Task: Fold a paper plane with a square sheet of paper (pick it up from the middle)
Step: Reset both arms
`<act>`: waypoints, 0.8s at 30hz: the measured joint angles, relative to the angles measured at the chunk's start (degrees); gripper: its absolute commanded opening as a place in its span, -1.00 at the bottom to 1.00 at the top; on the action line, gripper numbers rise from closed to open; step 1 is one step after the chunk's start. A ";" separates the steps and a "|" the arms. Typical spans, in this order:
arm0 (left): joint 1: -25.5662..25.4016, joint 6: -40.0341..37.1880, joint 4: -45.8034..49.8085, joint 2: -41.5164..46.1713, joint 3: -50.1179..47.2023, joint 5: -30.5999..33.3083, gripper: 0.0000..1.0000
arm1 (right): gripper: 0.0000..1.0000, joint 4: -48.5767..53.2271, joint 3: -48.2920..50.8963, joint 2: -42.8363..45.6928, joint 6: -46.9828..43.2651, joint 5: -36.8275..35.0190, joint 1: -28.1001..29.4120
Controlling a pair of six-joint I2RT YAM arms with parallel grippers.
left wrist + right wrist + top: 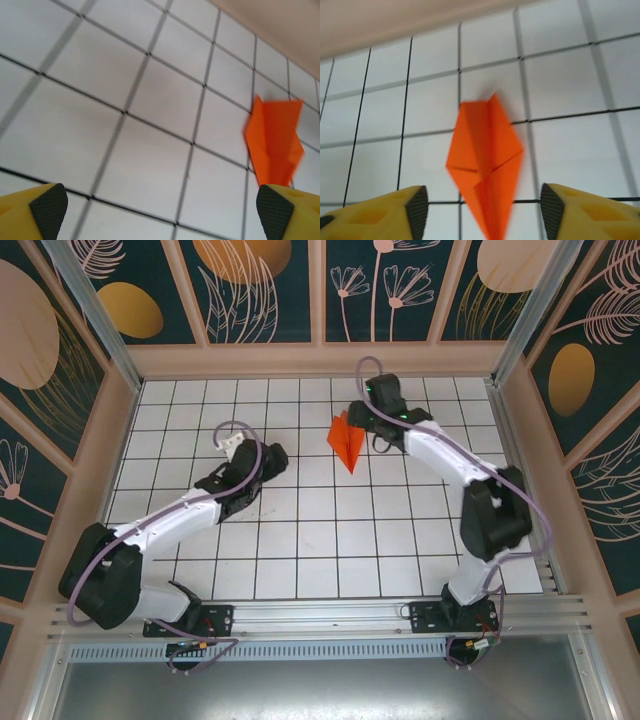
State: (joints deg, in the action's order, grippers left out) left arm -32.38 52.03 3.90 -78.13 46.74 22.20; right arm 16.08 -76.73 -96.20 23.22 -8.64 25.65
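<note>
Parted well apart at the right gripper [482, 207], with both black pads [417, 210] clear of the paper and nothing clamped. Between and just beyond those pads, the paper plane [485, 160]: bright orange-red, folded to a narrow dart with a centre crease, lower end cut off by the bottom edge of the right wrist view, outline smeared. Impossible to tell whether lying on the table [300, 540] or hanging just above it. Spread to the full at the left gripper [161, 210] as well, empty, over bare white grid tiles, with the dart off beyond the right-hand pad of that view. From above: plane at the far half of the table, just beside the right gripper on its left, well apart from the left gripper at the left middle. As for handling, probably next to weightless, so prone to drift or skid on the smooth tiles at the slightest nudge. Thin and limp at the single-layer wing edges, stiffer along the spine thanks to the stacked folds. Easily crushed or uncreased by a hard squeeze; likely slippery against the tiles yet grippy enough against textured pads. Best taken by the centre crease at about mid-length, at the thickest stack of layers, with a light pinch across the keel. Better to keep off the nose tip and the loose wing edges, for fear of bending them out of shape.
</note>
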 measured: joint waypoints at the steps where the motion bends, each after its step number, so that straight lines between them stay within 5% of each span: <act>1: 1.09 -1.20 0.20 0.72 0.04 1.36 0.97 | 0.60 -1.16 2.54 2.67 -0.33 -0.98 -0.76; 4: 4.33 -5.73 0.61 3.48 -0.28 6.08 0.98 | 0.97 -5.11 12.28 12.22 -0.96 -6.29 -4.50; 15: 13.40 -26.58 -18.43 13.75 -19.26 21.55 0.97 | 0.98 -24.44 43.78 27.36 -4.22 -15.10 -21.94; 24: 22.21 -38.14 -40.44 13.73 -33.16 15.02 0.97 | 0.98 -47.82 57.02 26.18 -12.96 -11.39 -22.99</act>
State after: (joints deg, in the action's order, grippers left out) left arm -10.17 13.89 -36.53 -64.40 13.58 37.21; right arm -31.75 -19.70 -70.02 10.26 -20.03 2.66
